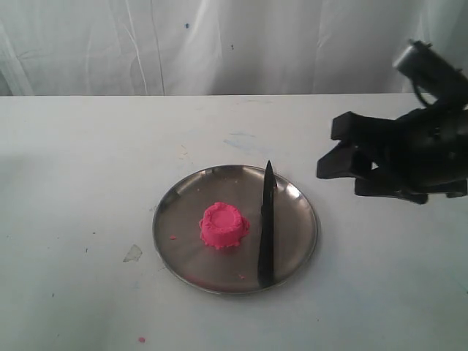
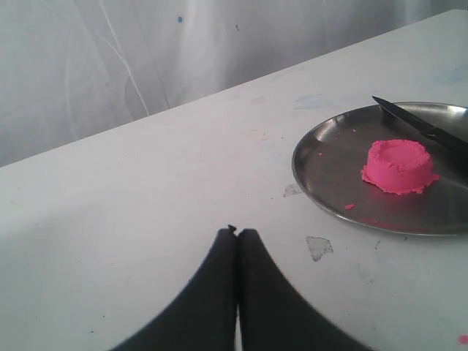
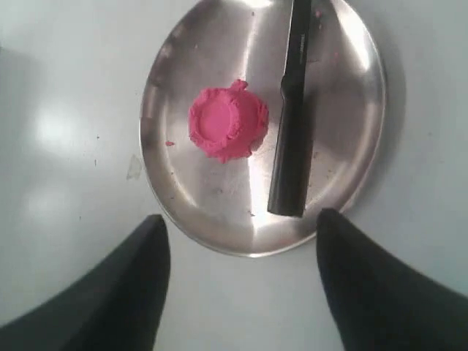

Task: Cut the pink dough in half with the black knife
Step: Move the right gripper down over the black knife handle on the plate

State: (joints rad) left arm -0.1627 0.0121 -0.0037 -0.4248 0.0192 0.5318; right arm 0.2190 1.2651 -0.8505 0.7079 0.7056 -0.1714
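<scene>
The pink dough [image 1: 224, 225] is one whole round mound with a ragged rim, sitting near the middle of a round steel plate [image 1: 179, 197]. To its right on the plate lies the black knife [image 1: 266, 227], tip pointing away from the table's front edge. My right gripper [image 1: 338, 151] hovers open to the right of the plate, holding nothing. Seen from the right wrist, the dough [image 3: 227, 129], the knife [image 3: 292, 124] and the plate [image 3: 358, 80] lie ahead of the spread right gripper [image 3: 238, 223]. My left gripper [image 2: 237, 232] is shut and empty, well away from the dough [image 2: 398, 166].
Small pink crumbs lie on the plate and on the white table [image 1: 141, 339]. A pale scrap [image 1: 132, 253] sits left of the plate. A white curtain hangs behind the table's far edge.
</scene>
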